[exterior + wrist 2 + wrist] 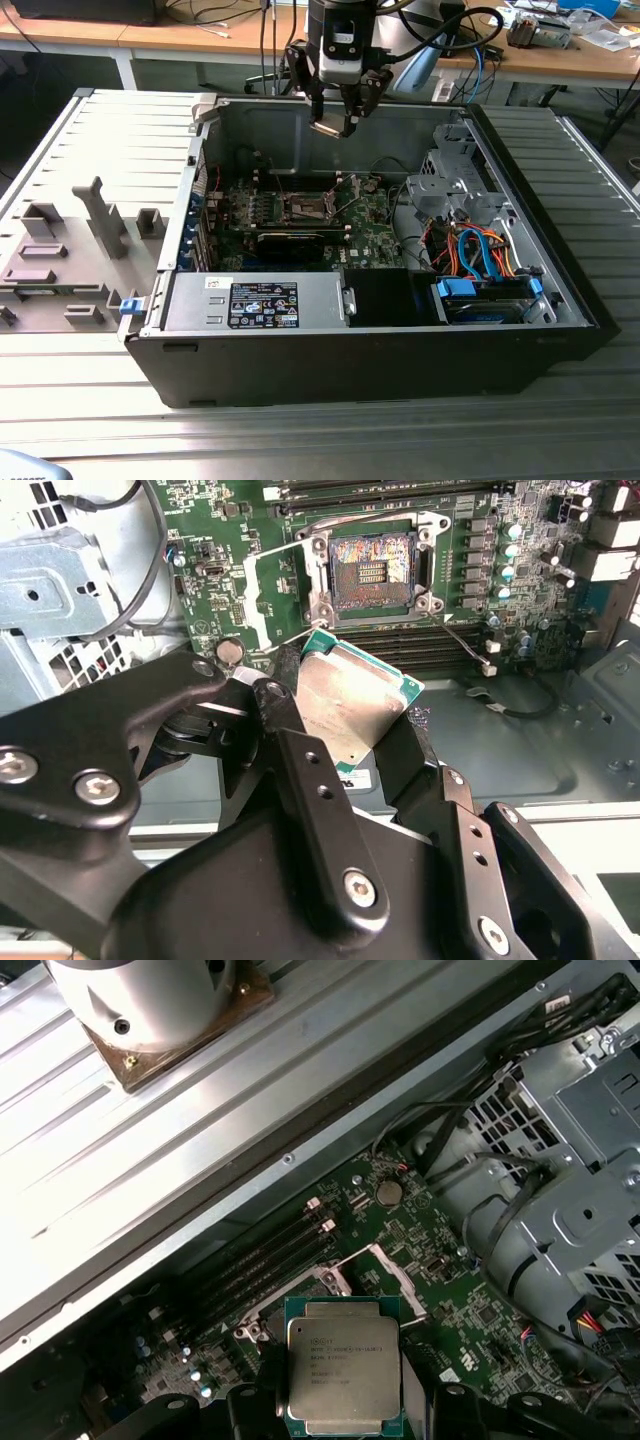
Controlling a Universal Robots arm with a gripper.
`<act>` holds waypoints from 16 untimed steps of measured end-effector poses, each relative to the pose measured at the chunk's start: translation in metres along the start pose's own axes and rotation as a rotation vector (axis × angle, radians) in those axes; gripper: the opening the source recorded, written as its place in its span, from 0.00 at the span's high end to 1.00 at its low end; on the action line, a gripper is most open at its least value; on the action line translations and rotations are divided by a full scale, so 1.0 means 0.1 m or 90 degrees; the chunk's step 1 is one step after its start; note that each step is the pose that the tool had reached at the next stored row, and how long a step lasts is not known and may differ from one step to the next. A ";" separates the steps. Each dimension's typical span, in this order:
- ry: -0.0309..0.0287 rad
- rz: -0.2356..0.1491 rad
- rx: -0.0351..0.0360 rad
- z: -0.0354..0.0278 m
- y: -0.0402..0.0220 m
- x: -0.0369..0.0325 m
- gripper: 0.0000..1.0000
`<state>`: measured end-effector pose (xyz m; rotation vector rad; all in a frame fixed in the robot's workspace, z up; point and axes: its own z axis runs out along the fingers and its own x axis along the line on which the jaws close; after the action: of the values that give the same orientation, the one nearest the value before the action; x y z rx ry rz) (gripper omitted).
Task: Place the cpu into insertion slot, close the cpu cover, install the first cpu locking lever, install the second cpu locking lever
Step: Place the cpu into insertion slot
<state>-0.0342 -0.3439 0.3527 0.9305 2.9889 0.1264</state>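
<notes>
My gripper (338,122) hangs over the open computer case, shut on the cpu (328,127), a flat square chip with a silvery top. In both wrist views the cpu (350,705) (342,1365) sits clamped by its edges between the black fingers (290,740), well above the green motherboard (230,540). The insertion slot (372,568) lies uncovered, its contact field bare, a short way ahead of the chip. A silvery frame strip that looks like the raised cpu cover (392,1268) stands at the slot's edge. A thin wire lever (455,630) is swung out beside the slot.
The case (520,330) lies on its side on a ribbed metal table. A grey drive cage (445,185) with orange and blue cables (480,255) fills the exterior view's right. A power supply (260,300) sits at the front. Grey fixtures (100,215) stand outside the case on the left.
</notes>
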 end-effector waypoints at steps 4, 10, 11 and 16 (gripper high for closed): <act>-0.0003 0.003 0.0001 0.000 0.000 0.000 0.45; -0.0008 0.008 0.0001 0.000 0.000 0.000 0.45; -0.0009 0.008 0.0001 0.000 0.000 0.000 0.45; -0.0012 0.012 0.0002 0.000 0.000 0.000 0.45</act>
<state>-0.0342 -0.3439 0.3527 0.9587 2.9790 0.1252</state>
